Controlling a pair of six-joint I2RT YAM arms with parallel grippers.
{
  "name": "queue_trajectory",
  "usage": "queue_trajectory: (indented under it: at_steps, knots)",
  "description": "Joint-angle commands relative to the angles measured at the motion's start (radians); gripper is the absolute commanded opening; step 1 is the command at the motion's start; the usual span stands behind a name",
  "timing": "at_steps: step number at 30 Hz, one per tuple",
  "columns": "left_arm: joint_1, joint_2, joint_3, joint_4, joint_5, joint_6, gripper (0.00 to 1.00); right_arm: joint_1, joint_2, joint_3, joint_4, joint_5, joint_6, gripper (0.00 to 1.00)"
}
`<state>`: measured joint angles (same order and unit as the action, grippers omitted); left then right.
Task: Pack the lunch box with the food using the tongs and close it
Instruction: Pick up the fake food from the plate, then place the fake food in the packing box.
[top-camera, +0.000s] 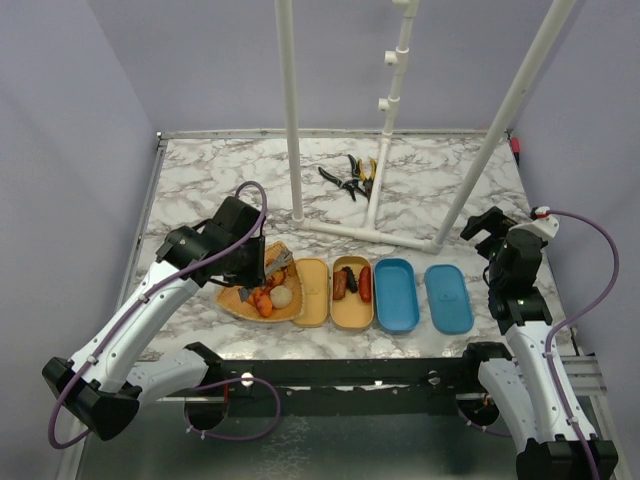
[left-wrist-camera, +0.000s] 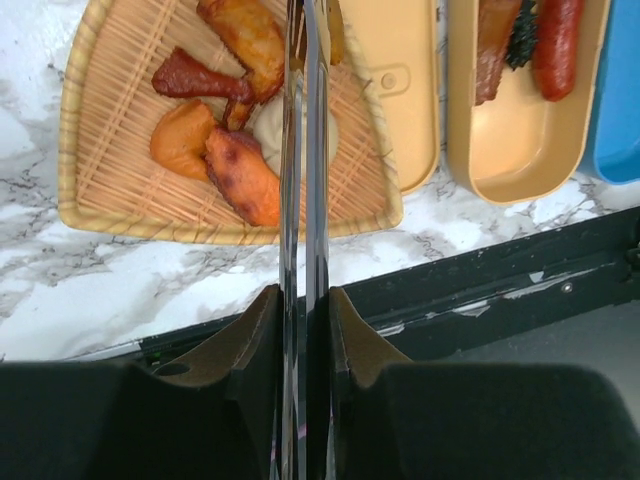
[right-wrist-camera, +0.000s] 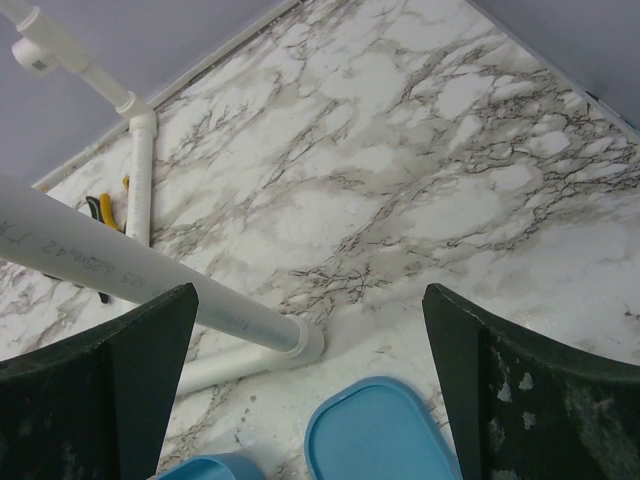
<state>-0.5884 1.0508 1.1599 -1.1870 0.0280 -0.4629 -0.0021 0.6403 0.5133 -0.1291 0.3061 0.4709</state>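
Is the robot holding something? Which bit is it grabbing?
The left pincer holds the tongs, squeezing their two arms well back from the tips. The right pincer is open and holds nothing.

A: tongs (left-wrist-camera: 303, 200)?
B: Slim grey metal, arms squeezed nearly together, clamped in left gripper (left-wrist-camera: 303, 325), running over the beige ball (left-wrist-camera: 266, 128).
A: Rest of the food?
B: orange and red pieces (left-wrist-camera: 238, 172) piled around the ball. red sausage (left-wrist-camera: 558, 45) and brown sausage (left-wrist-camera: 492, 55) sit in one tan lunch box half (left-wrist-camera: 505, 160). Other tan half (left-wrist-camera: 395, 95) is bare; open blue box and its lid are alongside.
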Motion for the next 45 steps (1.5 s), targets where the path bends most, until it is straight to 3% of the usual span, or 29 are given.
queue_trajectory:
  at_steps: [1, 9, 19, 25, 32, 39, 45]
  knots:
    - [0.003, -0.022, 0.078, 0.017, 0.028, 0.028, 0.09, -0.003, 0.003, 0.016, -0.029, 0.021, 0.0, 1.0]
    - [0.003, -0.021, 0.194, -0.023, 0.064, 0.07, 0.08, -0.003, -0.003, 0.024, -0.042, 0.039, -0.001, 1.0]
    - [-0.002, -0.026, 0.23, 0.014, 0.181, 0.094, 0.08, -0.003, 0.008, 0.034, -0.054, 0.023, 0.006, 1.0]
    - [-0.021, -0.019, 0.145, 0.129, 0.316, 0.094, 0.06, -0.003, -0.018, 0.039, -0.073, 0.02, 0.015, 1.0]
    - [-0.051, -0.04, 0.013, 0.265, 0.379, 0.024, 0.05, -0.003, -0.033, 0.055, -0.109, 0.03, 0.019, 1.0]
    - [-0.176, -0.091, -0.141, 0.411, 0.342, -0.103, 0.05, -0.003, -0.015, 0.051, -0.107, 0.019, 0.032, 1.0]
    - [-0.268, -0.049, -0.163, 0.548, 0.284, -0.165, 0.05, -0.003, -0.008, 0.049, -0.098, 0.007, 0.041, 1.0]
